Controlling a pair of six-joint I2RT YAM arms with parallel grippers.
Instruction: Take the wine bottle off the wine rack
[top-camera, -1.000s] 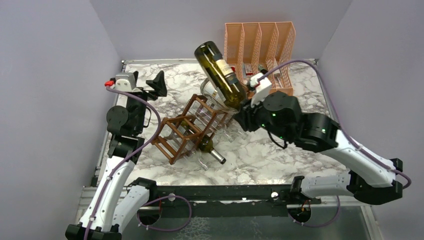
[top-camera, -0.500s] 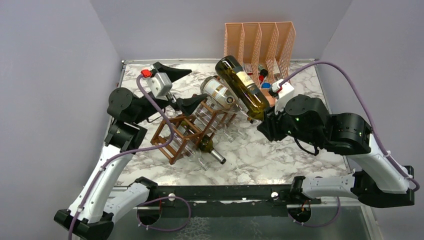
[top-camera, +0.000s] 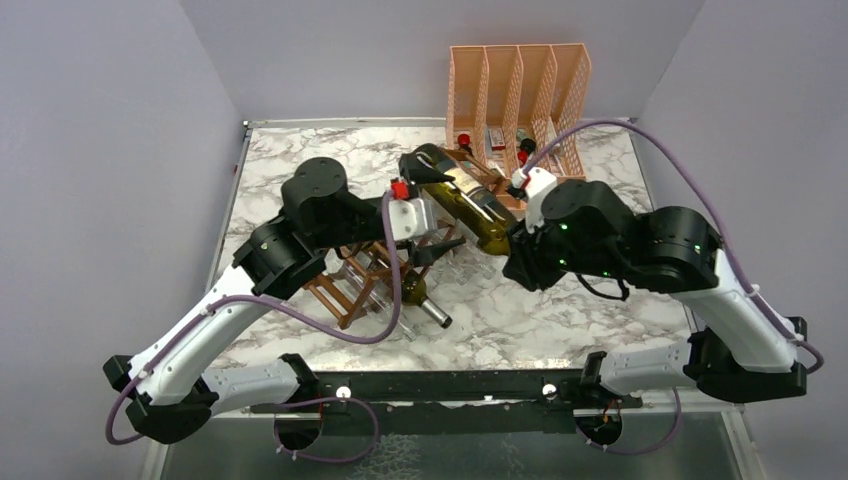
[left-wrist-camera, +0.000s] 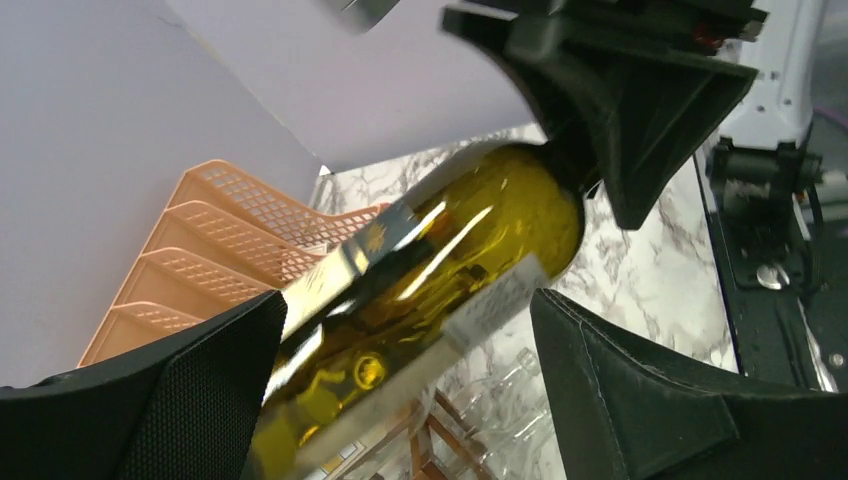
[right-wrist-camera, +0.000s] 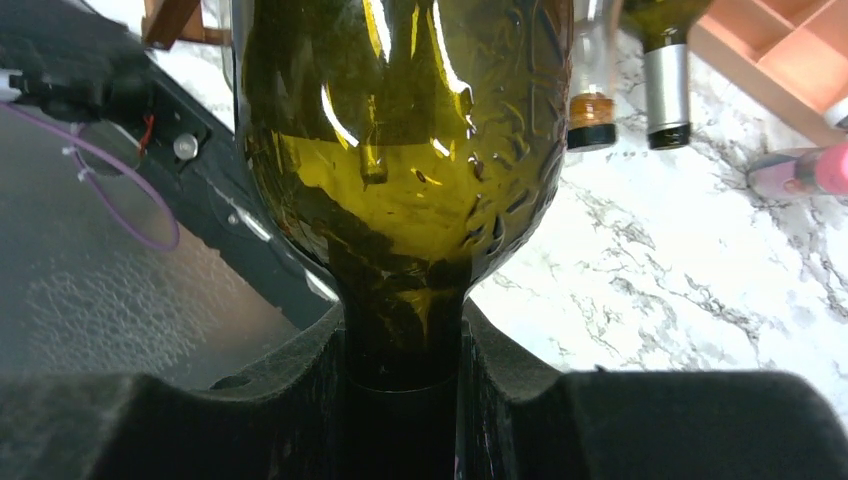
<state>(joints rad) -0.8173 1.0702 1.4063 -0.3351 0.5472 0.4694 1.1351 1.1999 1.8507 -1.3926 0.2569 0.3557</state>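
Note:
The wine bottle (top-camera: 478, 212) is dark green glass with a pale label, held tilted in the air over the marble table. My right gripper (top-camera: 512, 240) is shut on its neck, seen close in the right wrist view (right-wrist-camera: 405, 370) below the bottle's shoulder (right-wrist-camera: 400, 150). My left gripper (top-camera: 432, 208) is open, one finger on each side of the bottle's body (left-wrist-camera: 440, 270). In the left wrist view the left gripper (left-wrist-camera: 400, 380) straddles it. The brown wine rack (top-camera: 340, 295) lies below the left arm, and its sticks (left-wrist-camera: 440, 450) show under the bottle.
Another dark bottle (top-camera: 425, 300) lies in the rack with its neck pointing toward the arms, beside clear glass bottles. A peach mesh file organiser (top-camera: 520, 90) stands at the back wall with small items at its foot. Purple walls close in on both sides.
My left arm has swung in from the left rear, and its open jaws now flank the bottle's body. The right gripper has moved a little and tilted the bottle toward the rack.

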